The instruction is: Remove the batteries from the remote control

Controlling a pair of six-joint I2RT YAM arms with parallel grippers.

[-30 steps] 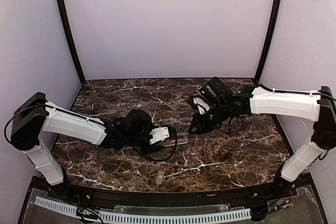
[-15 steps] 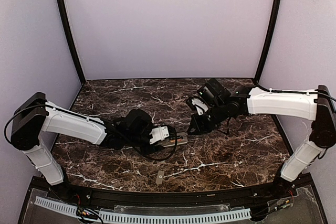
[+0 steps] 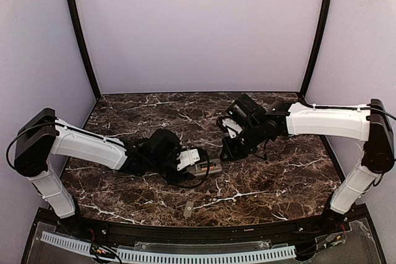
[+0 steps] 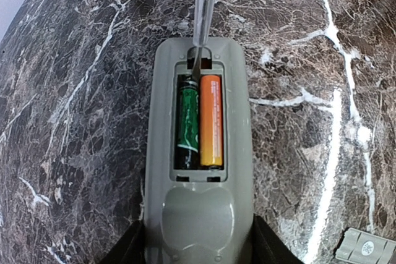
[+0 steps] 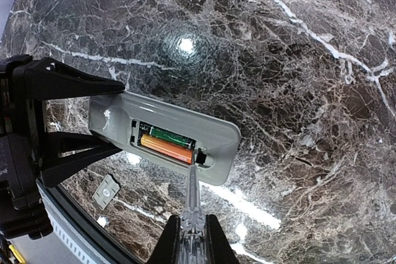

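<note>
Batteries (image 4: 210,120), glossy cylinders, grey remote (image 4: 198,214), clear tool (image 5: 193,208)

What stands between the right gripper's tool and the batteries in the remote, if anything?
Nothing visible does. The cover lies off on the table, so both batteries sit exposed in the open compartment of the remote. The thin tool in the right gripper has its tip at the compartment's end.

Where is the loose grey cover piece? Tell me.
In the top view the cover piece lies flat on the marble table near its front edge, in front of the remote control and apart from it.
</note>
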